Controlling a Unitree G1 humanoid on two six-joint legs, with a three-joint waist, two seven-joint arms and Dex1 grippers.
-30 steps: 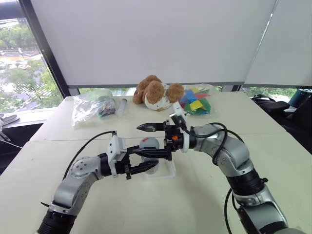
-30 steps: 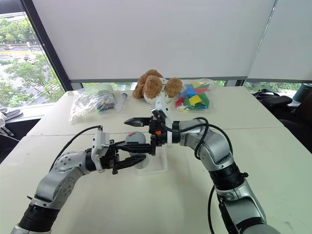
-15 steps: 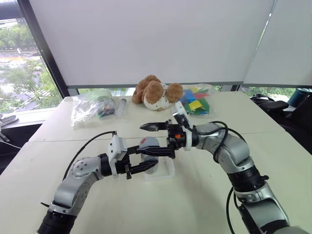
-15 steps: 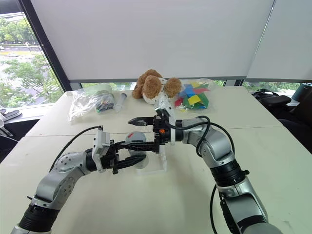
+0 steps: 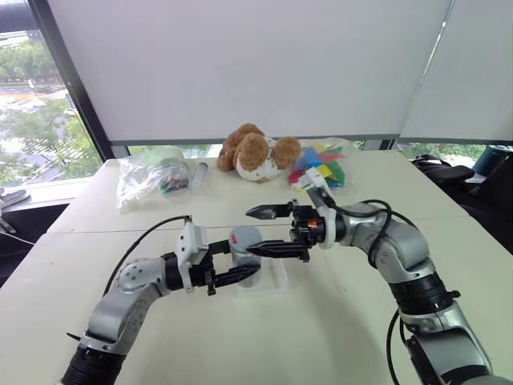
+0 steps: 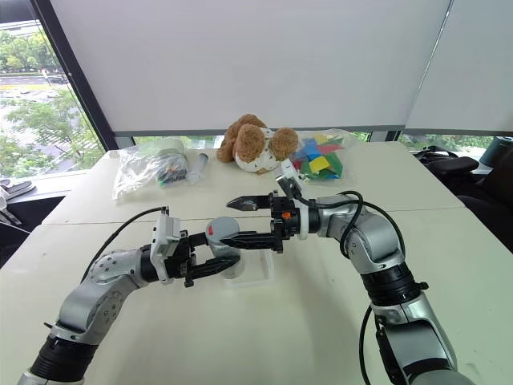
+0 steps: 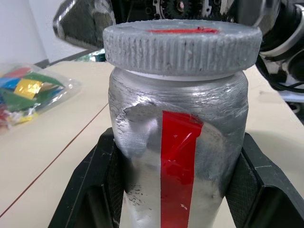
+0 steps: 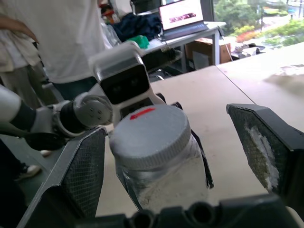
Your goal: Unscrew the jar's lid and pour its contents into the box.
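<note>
My left gripper (image 5: 237, 263) is shut on the jar (image 7: 178, 142), a silvery cylinder with a red stripe, held upright just above the box (image 5: 277, 282). Both black fingers (image 7: 90, 190) press against the jar's sides. The grey ribbed lid (image 7: 183, 45) sits on the jar's top and bears a red mark. My right gripper (image 5: 248, 231) points at the jar from the right and is open. Its two fingers (image 8: 83, 175) stand wide on either side of the lid (image 8: 149, 135) without touching it. The contents are hidden inside the jar.
At the table's far side lie a brown stuffed dog (image 5: 256, 152), a clear bag of coloured blocks (image 5: 321, 170), another clear bag (image 5: 151, 178) and a small tube (image 5: 199, 176). A person (image 8: 57, 38) stands beyond the table in the right wrist view.
My right gripper has shifted a little to the right, lining up with the jar's lid, and stays open. The left gripper and the jar have kept still.
</note>
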